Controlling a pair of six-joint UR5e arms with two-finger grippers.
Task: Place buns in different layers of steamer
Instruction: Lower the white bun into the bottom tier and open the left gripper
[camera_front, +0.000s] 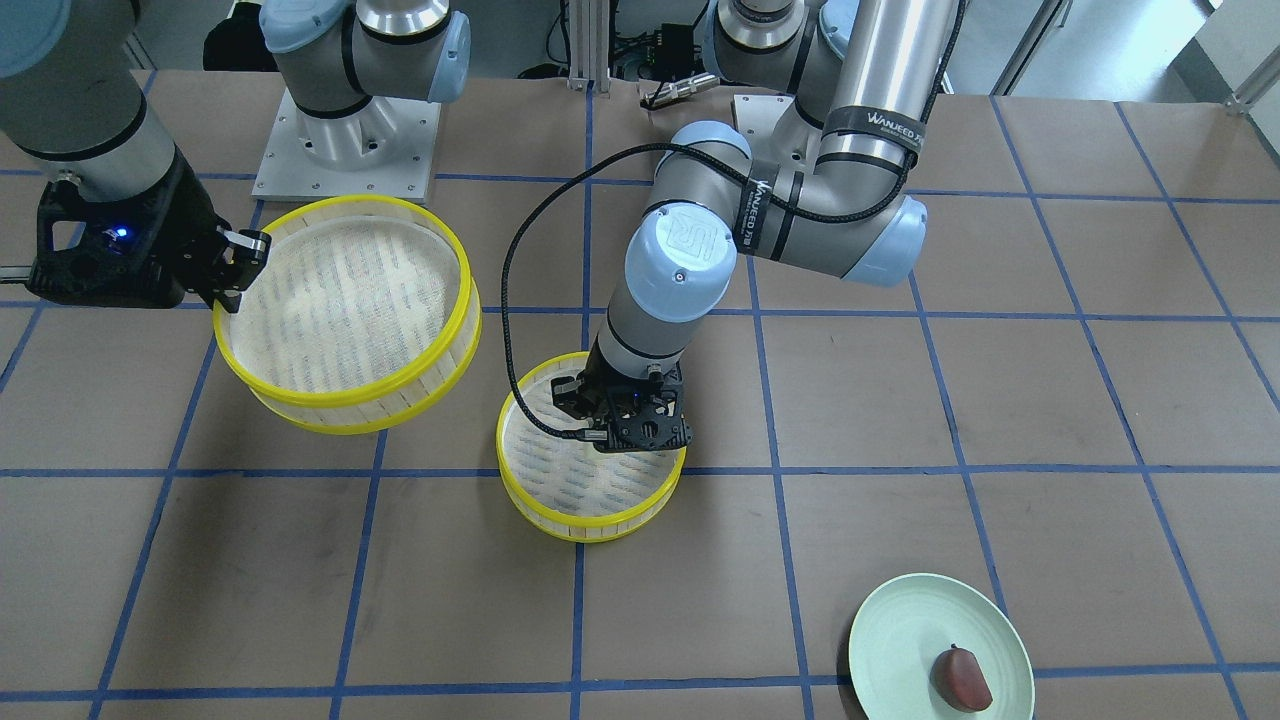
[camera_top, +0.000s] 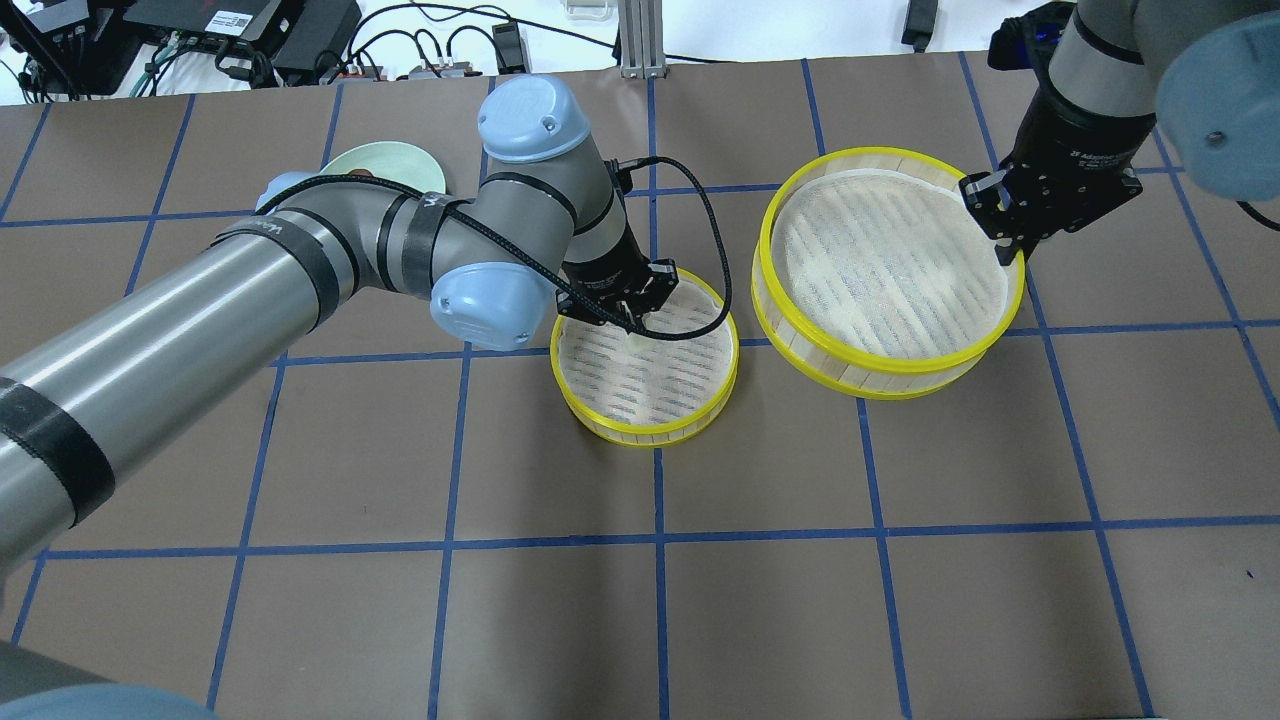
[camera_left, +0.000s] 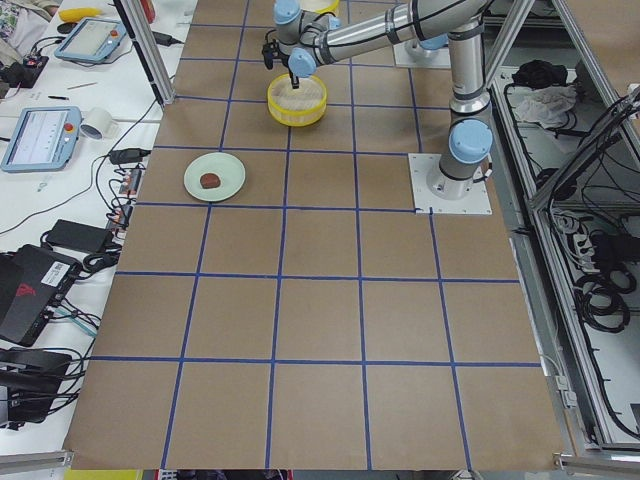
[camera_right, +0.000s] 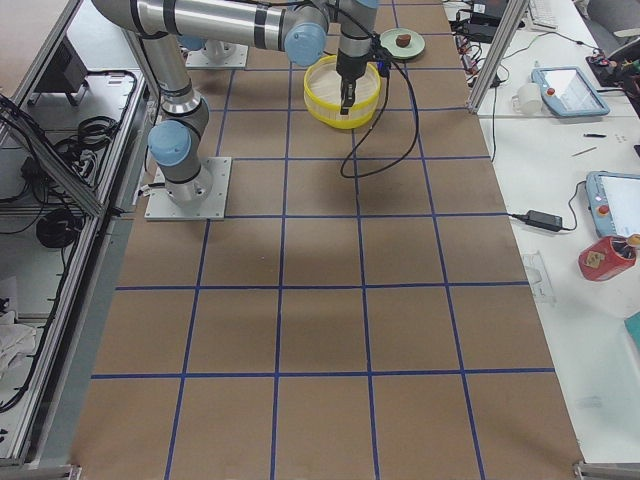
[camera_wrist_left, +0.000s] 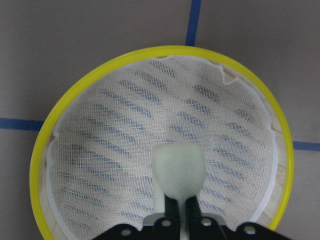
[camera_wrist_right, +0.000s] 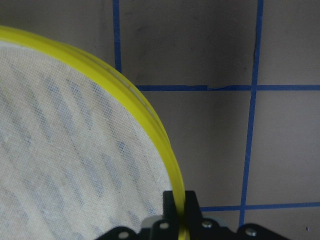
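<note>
Left wrist-mounted view alone shows plainly the cream-white bun (camera_wrist_left: 178, 170) clamped in the left hand (camera_top: 628, 322) above the mesh of one steamer layer (camera_wrist_left: 50, 130). The right hand (camera_wrist_right: 178, 207) grips the second layer (camera_wrist_right: 150, 120) by its rim. Two layers, two buns: the brown bun (camera_front: 961, 678) lies on one green plate (camera_front: 900, 620), far from both hands.

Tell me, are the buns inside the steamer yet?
Not yet. So far, no bun lies in a tray. In hand: the left arm's fingers hold the white bun over one steamer tray, and the right arm's fingers clamp the other tray by its yellow rim. Left: release this bun, then move the brown bun from the green plate into the second tray.
</note>
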